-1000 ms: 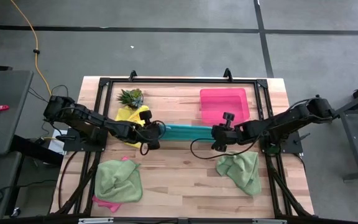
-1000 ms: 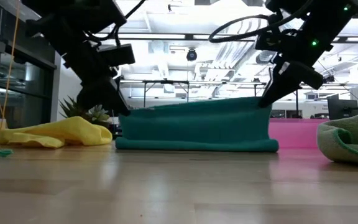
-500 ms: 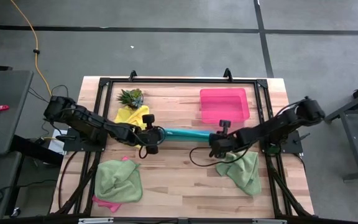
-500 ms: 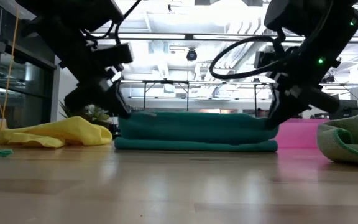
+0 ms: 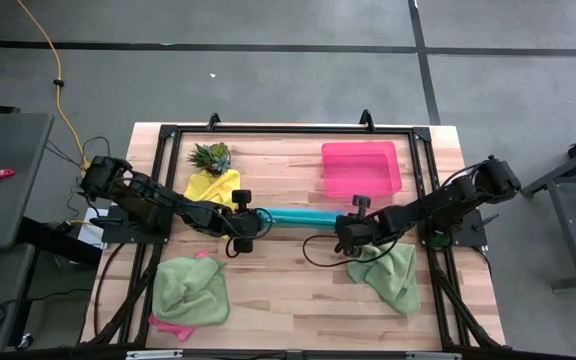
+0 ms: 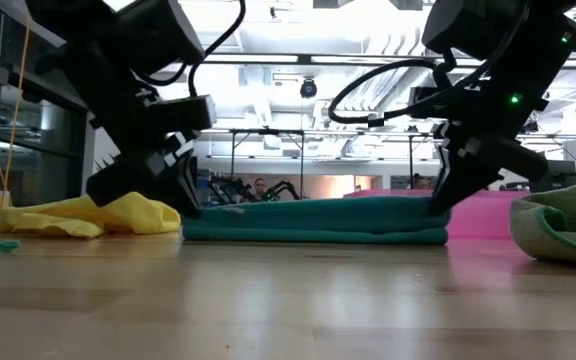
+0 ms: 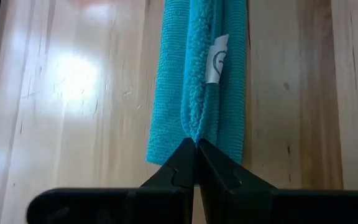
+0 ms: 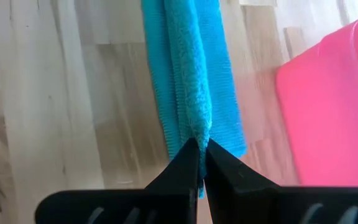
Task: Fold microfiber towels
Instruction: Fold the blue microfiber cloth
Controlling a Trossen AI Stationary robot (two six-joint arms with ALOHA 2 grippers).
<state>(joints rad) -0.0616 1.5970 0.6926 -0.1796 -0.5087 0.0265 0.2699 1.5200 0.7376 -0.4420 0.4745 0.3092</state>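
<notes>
Soft, light, floppy teal microfiber towel point(image 5: 293, 216) lies folded at table centre; your left gripper point(image 5: 243, 233) at 9 o'clock & right gripper point(image 5: 351, 233) at 3 pinch its end edges, so keep hold there.

A folded towel point(image 5: 293, 216) lies as a long strip across the middle of the counter point(image 5: 298, 290), with the left pincer point(image 5: 247, 228) at its left end and the right pincer point(image 5: 346, 232) at its right end. Behind the left end lies another towel point(image 5: 211, 185), with a small plant point(image 5: 211, 155) behind that. A tray point(image 5: 361, 168) sits behind the right end. Nearer the front edge lie a crumpled towel at left point(image 5: 190, 290) and one at right point(image 5: 388, 274).
</notes>
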